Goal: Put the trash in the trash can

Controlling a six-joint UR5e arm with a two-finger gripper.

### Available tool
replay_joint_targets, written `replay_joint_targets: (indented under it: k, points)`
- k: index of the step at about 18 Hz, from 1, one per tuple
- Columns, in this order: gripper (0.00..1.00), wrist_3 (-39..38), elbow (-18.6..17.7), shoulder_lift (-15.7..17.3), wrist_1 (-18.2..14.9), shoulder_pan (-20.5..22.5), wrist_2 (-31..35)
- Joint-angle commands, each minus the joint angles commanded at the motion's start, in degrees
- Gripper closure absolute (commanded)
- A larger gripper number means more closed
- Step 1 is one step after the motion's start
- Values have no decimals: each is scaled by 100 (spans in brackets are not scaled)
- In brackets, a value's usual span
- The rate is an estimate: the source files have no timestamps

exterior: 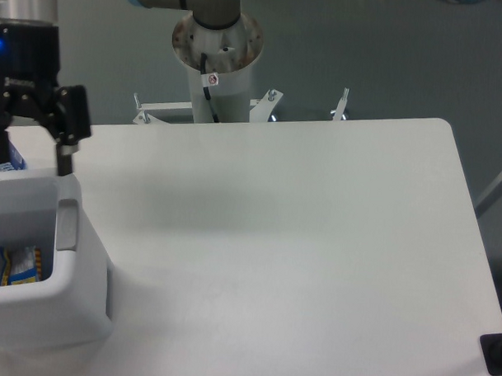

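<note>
The trash can (61, 309), a white boxy bin with a grey patch (67, 224) on its rim, stands at the table's left front corner. Inside it lies a piece of trash, a blue-and-yellow foil packet (21, 264), flat against the bottom. My gripper (31, 159) hangs just above the bin's far rim. It is open, fingers (64, 155) spread wide, and holds nothing. A small blue-and-white thing (5, 157) shows behind the far rim between the fingers; I cannot tell what it is.
The white table (282, 239) stretches right of the bin to a rounded far-right corner. The arm's base column (216, 67) rises behind the far edge. A dark object (496, 355) sits at the front right corner.
</note>
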Motion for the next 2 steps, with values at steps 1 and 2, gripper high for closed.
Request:
replay_joint_targets:
  k: [1,2]
  points:
    - [0,0,17,18,-140,9,44]
    - [0,0,43,35,-272,26,80]
